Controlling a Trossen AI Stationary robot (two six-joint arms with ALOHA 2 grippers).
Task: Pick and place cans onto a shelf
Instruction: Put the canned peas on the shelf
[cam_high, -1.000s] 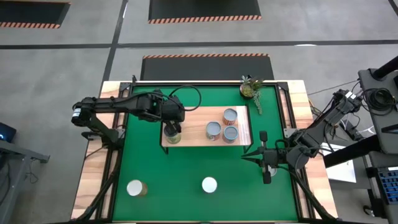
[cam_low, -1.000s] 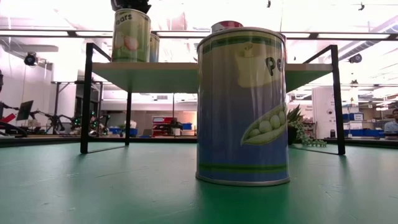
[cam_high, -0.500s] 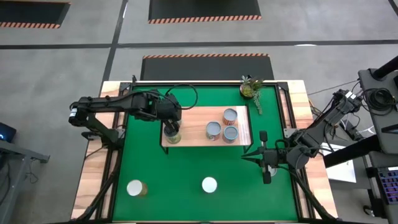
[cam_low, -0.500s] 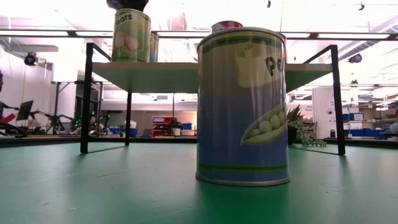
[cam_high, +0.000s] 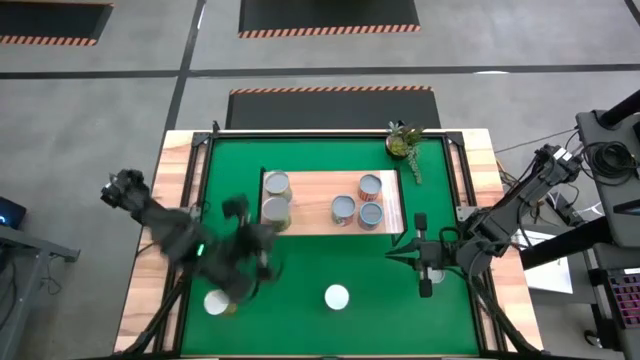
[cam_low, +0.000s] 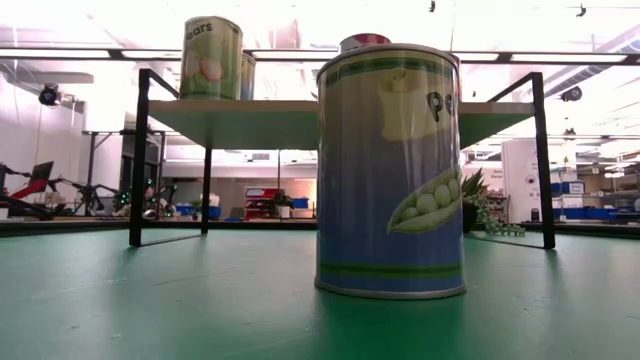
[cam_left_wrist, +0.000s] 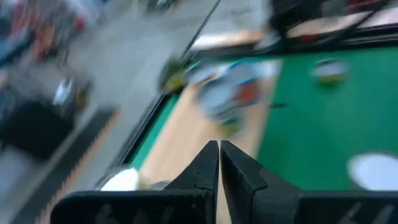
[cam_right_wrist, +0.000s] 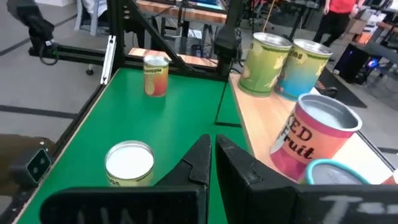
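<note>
Currently left gripper is clenched empty near the front-left can; approaching closed risks toppling it. Right gripper also clenched, idle.

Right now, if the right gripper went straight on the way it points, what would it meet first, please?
Nothing close: the shut right gripper points along bare green mat, just beside the shelf and clear of the white-topped can. Farther on, the left arm may cross that line; depth is unclear.
</note>
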